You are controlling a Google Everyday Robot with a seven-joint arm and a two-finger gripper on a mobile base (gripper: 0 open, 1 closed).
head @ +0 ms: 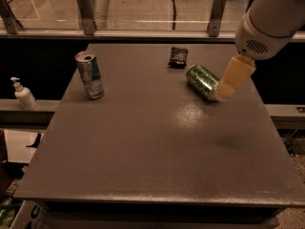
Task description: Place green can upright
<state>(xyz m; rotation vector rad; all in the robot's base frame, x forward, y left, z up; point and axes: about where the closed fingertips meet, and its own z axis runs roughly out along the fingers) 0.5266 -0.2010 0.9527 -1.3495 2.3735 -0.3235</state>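
Because the green can (202, 81) lies on its side instead of standing, your gripper (227, 87) hangs well above the table, in front of the can's right end in your view, angled down and to the left from a bulky white arm that enters from the top right corner. Judging by that placement, you are lining up for a grasp, with the lift and turn not yet begun. You see the gripper as one pale cream slab, so you cannot tell whether it is spread or pressed together. Its tip does not touch the can but only overlaps it from this angle. The can rests on the far right part of a dark grey table (152, 151), its length running diagonally from upper left to lower right, and nothing lies right against it. Its body is dark green with paler, mottled markings, and the end by the gripper shows a silver rim. A small dark packet (177, 57) lies near it toward the far edge. Well apart, at the far left, a blue can (89, 75) stands upright.
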